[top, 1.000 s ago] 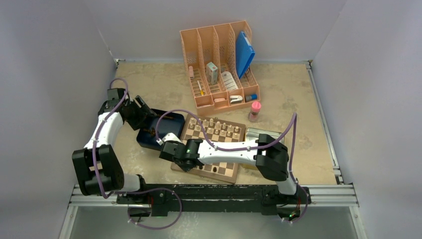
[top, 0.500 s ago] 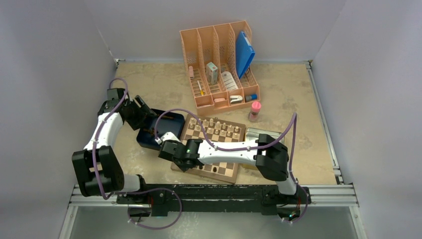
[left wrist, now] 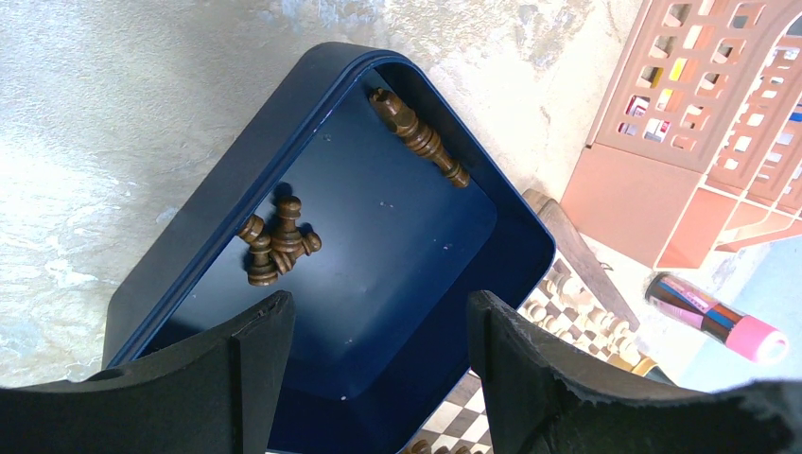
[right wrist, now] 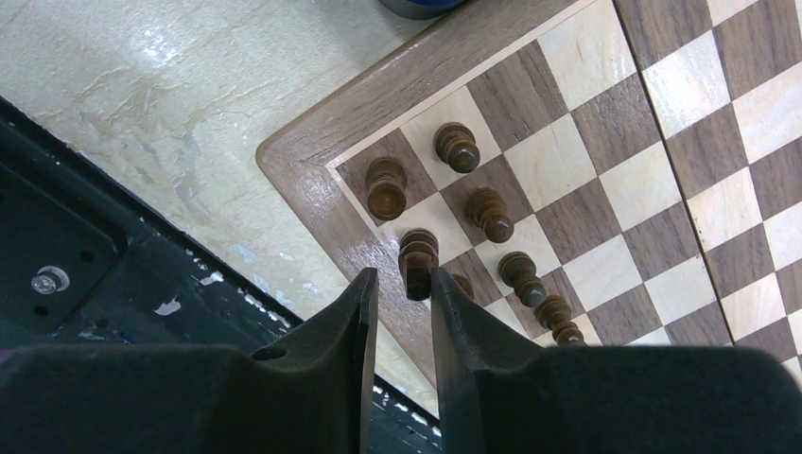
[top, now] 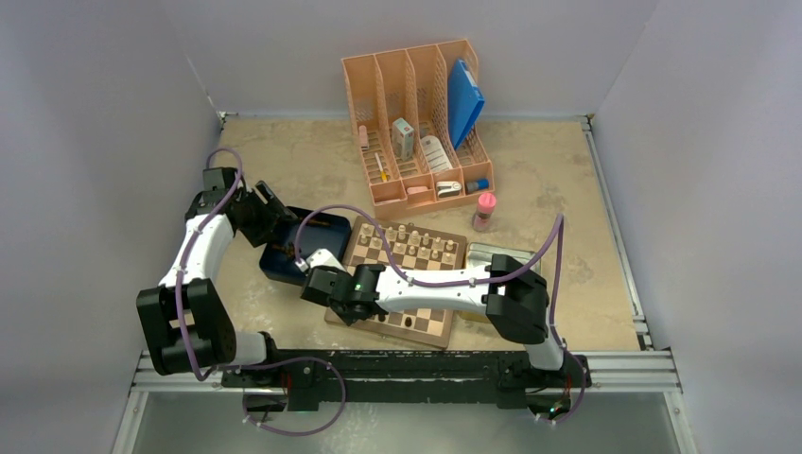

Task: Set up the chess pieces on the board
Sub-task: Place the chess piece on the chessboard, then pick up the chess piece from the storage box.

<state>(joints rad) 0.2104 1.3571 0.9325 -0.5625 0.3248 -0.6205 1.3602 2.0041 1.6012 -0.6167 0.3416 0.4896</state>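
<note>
Left gripper (left wrist: 378, 312): positioned over the dark blue tray (left wrist: 208, 208), which sits on the table just beside the left edge of the board (right wrist: 312, 180). Its jaws are spread wide with nothing between them.

Tray contents: several dark chess pieces (left wrist: 274, 248) lie in a small heap against one wall. Two or three more lie end to end along the opposite wall.

Right gripper (right wrist: 405, 276): positioned low over the near left corner of the board. Its jaws are a narrow gap apart. One dark piece (right wrist: 418, 260) stands upright on a square of the edge row, between the fingertips. A sliver of clearance shows on one side of the piece. Whether the other finger touches or clamps it cannot be determined.

Other dark pieces stand upright on the two nearest rows by that corner, one per square.

Pale pieces (top: 407, 236) occupy the far rows. A peach file rack (top: 416, 123) stands behind the board.
</note>
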